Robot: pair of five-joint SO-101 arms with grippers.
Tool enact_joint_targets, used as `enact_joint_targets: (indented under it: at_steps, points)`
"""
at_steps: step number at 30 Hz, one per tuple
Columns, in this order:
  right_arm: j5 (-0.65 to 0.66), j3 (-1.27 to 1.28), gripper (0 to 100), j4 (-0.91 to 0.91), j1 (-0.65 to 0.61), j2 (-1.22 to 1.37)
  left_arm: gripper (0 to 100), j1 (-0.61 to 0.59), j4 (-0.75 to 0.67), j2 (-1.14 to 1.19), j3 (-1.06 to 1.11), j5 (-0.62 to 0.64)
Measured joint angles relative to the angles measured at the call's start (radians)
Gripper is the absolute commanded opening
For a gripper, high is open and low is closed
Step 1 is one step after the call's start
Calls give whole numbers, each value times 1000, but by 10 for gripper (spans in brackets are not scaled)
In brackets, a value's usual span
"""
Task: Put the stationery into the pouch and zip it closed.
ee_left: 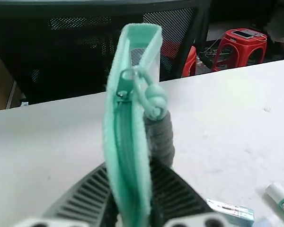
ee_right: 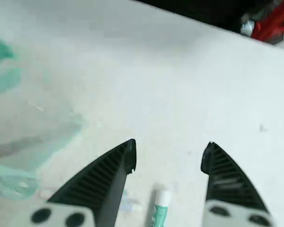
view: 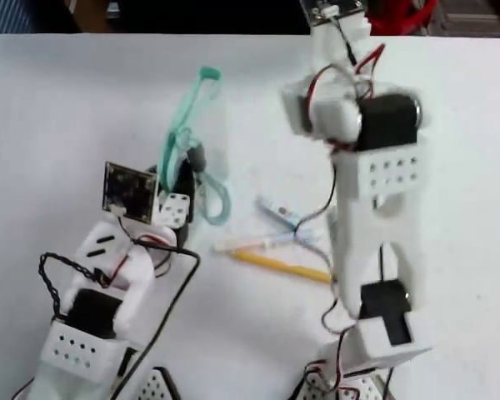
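Observation:
My left gripper (view: pixel 179 179) (ee_left: pixel 130 172) is shut on the lower end of a clear pouch (view: pixel 196 133) (ee_left: pixel 128 137) with teal trim and holds it on edge. The teal zipper pull (ee_left: pixel 128 75) sits near the pouch's far end. A grey object (ee_left: pixel 161 137) shows against the pouch's side. My right gripper (ee_right: pixel 168 153) hangs open above the table, over a white stick (ee_right: pixel 158 208) with a green label; the pouch (ee_right: pixel 19 142) lies to one side of it. A yellow pencil (view: pixel 279 265), a white pen (view: pixel 258 243) and a blue-and-white item (view: pixel 279 212) lie between the arms.
The right arm (view: pixel 379 208) stretches from the front edge toward the back of the white table (view: pixel 450 250). Black cables (view: pixel 171 292) trail by the left arm. Beyond the table's far edge stand a mesh chair (ee_left: pixel 75 28) and a red stool (ee_left: pixel 241 42).

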Motion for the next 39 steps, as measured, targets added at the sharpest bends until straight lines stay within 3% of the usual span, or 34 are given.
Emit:
enact_joint_targets:
  at_steps: [6, 14, 25, 30, 39]
  points:
    - [98, 241, 222, 3, 91, 3, 23, 2, 9, 0, -2, -15]
    - [196, 534, 204, -20, 172, 3, 23, 2, 157, 15, -94, -15]
    - [244, 1053, 200, -428, 221, 3, 23, -32, 192, 368, -334, 41]
    - [244, 1128, 199, -563, 218, 12, 23, -37, 149, 373, -313, 49]
    - [244, 1132, 198, -654, 210, 64, 23, -37, 146, 373, -310, 49]
